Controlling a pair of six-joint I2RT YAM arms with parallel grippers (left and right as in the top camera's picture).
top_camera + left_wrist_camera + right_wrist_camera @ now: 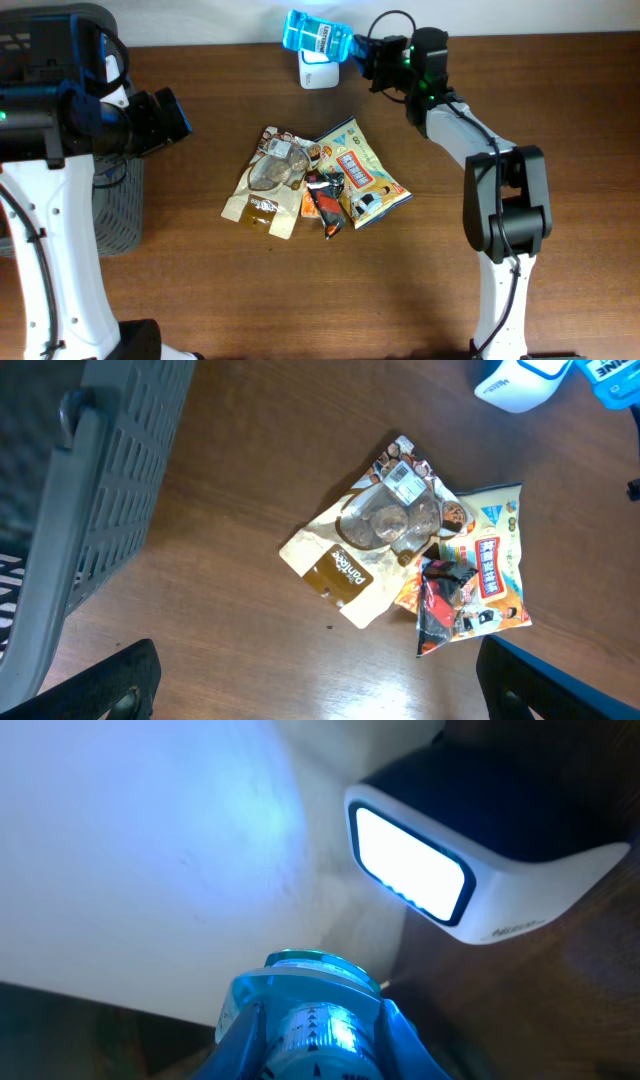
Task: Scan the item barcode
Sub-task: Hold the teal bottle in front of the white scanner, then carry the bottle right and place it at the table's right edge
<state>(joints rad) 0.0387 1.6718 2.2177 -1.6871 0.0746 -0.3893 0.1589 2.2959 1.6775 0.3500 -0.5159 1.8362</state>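
Fingers status, as I read it from my console: the right fingers [358, 50] are closed narrowly on one end of a blue bottle [315, 35] and grip it. I see the bottle lying roughly level, its white label facing up, held over the far edge of the bench [200, 300]. It sits directly above the white scanner [318, 72]. From overhead the two overlap, so I cannot tell whether they touch.

In the right wrist view, the bottle's rounded end [310, 1020] fills the lower centre. The scanner [520, 870] lies up and to the right, its window lit bright white. Blue light spills onto the pale surface behind.

The left fingers [100, 685] are spread fully apart and hold nothing. I see them hanging over the left part of the bench, next to a grey basket [115, 205].

At mid-bench lies a loose pile of packets:
- a tan pouch [262, 200] with a clear wrapper [275, 170] on top;
- a yellow packet [365, 175];
- a dark red wrapper [325, 205] between them, overlapping the yellow packet.

The pile is well apart from both sets of fingers.
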